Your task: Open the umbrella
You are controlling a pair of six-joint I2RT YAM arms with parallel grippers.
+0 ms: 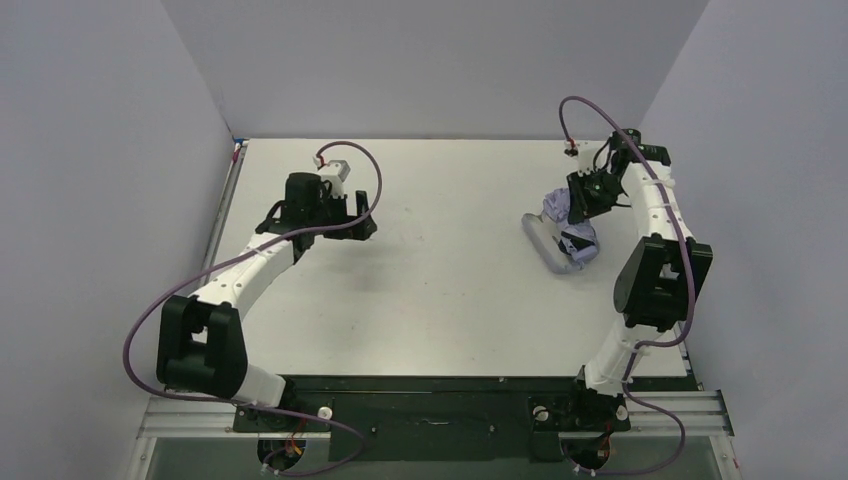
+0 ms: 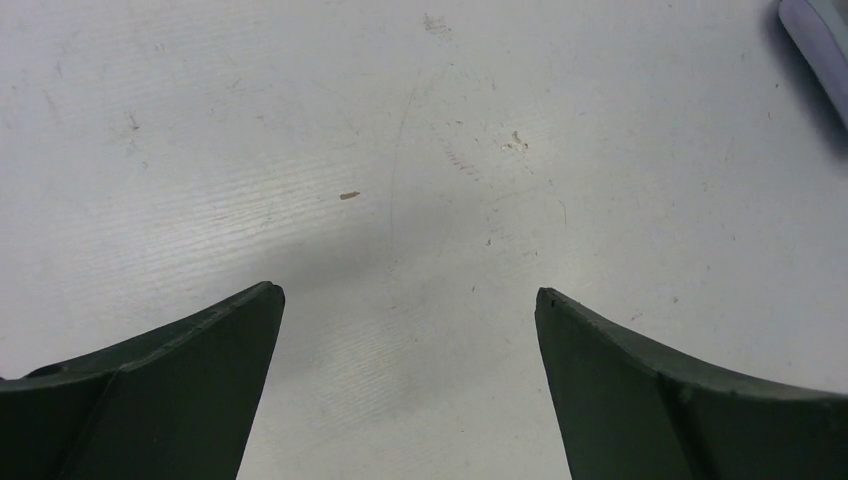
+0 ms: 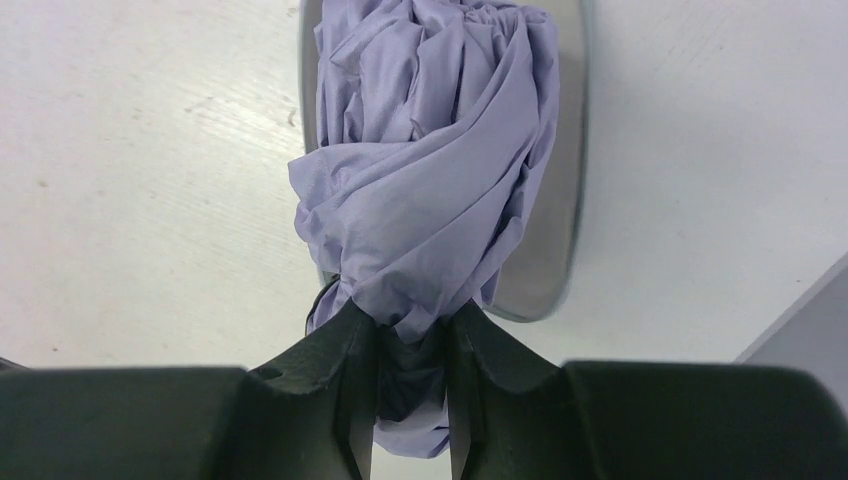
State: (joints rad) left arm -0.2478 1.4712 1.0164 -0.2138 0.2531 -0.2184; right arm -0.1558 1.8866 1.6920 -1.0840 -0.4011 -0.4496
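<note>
umbrella (image 3: 430,190) at table's (image 1: 450,290) 3 o'clock side, folded, held above grey sleeve (image 3: 560,200) | right gripper (image 3: 410,380) pinches its lavender fabric; left gripper (image 2: 410,300) spread wide, empty | soft, light, slippery cloth; firmer hold probably at handle, unseen

Camera views, 3 in all.

1. Top external: fixed high behind the 2 arm bases, looking down and forward over the whole white table (image 1: 450,290) to the grey walls; far view.

2. Left wrist: just above the tabletop, facing down past its own dark fingers (image 2: 180,390); very near. At its top right corner, a pale edge of the sleeve (image 2: 820,45).

3. Right wrist: close, looking along its fingers (image 3: 320,385) at the umbrella (image 3: 430,190).

Shared: the overhead view takes in both wrist patches, umbrella (image 1: 570,225) included.
</note>
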